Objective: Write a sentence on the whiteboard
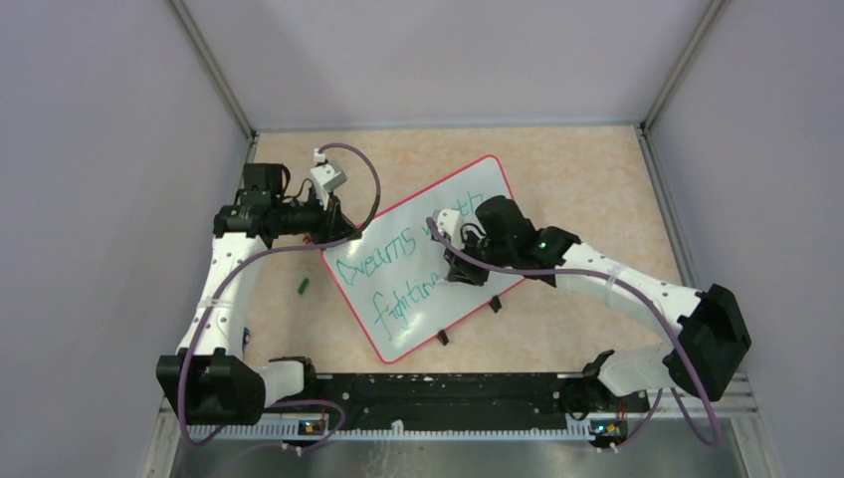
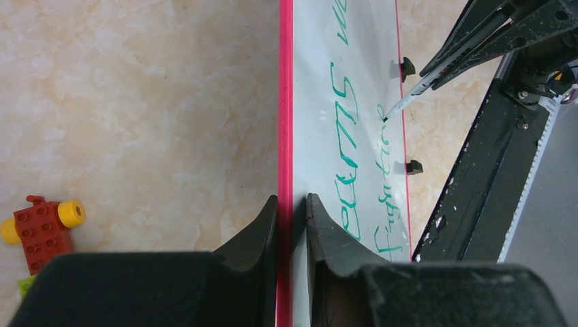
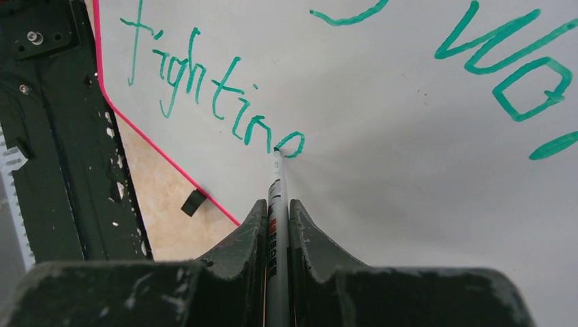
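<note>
The whiteboard [image 1: 478, 204], white with a thin red rim, lies tilted on the table. Green lettering, the sentence [image 1: 383, 274], reads roughly "Dreams w..." above "fightin...". My left gripper [image 2: 292, 204] is shut on the whiteboard's red rim [image 2: 285, 102] at its left corner. My right gripper [image 3: 277, 208] is shut on a white marker [image 3: 276, 184], whose tip touches the board at the last letter of "fightin..." [image 3: 204, 88]. The marker also shows in the left wrist view [image 2: 409, 102]. My right arm hides part of the upper line in the top view.
A small green cap-like piece [image 1: 303, 286] lies on the table left of the board. A red and yellow toy block [image 2: 42, 225] sits by my left gripper. The black base rail [image 1: 438, 393] runs along the near edge. Grey walls enclose the table.
</note>
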Available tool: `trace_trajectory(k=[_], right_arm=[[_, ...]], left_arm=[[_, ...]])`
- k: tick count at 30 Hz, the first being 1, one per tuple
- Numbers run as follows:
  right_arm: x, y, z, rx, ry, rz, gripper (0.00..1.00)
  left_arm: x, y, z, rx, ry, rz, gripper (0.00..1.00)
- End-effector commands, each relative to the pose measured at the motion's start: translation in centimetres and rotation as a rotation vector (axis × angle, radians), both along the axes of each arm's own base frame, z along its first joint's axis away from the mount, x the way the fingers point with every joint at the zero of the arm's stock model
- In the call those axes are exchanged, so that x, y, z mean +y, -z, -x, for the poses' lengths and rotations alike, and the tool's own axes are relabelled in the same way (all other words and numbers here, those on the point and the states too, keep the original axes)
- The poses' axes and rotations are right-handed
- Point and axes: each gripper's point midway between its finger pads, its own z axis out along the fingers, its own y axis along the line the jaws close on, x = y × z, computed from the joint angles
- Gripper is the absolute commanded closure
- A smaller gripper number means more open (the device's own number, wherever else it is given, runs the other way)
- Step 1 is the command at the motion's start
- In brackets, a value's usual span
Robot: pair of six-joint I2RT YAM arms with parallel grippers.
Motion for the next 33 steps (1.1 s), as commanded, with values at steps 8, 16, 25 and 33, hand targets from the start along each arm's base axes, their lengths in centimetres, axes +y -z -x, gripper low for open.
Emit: trace_trajectory(k=[8,16,25,33], right_arm=[[-0.6,-1.6,-1.6,-0.084,0.049,-0.004,1.00],[-0.4,-3.4,-3.2,-0.127,0.075,-0.025,1.00],[0.1,-4.0,-3.6,-0.135,0.073,-0.035,1.00],[-0.3,-2.5,-3.0,-0.110,0.064,-0.012,1.00]], left_arm=[[-0.6,-0.3,0.1,-0.017,0.035,-0.006,1.00],[-0.6,-0.4,0.1,-0.021,0.035,-0.007,1.00],[-0.6,-0.4,0.1,-0.024,0.034,-0.009,1.00],[-0.6,-0.3,0.0,-0.020,0.034,-0.008,1.00]])
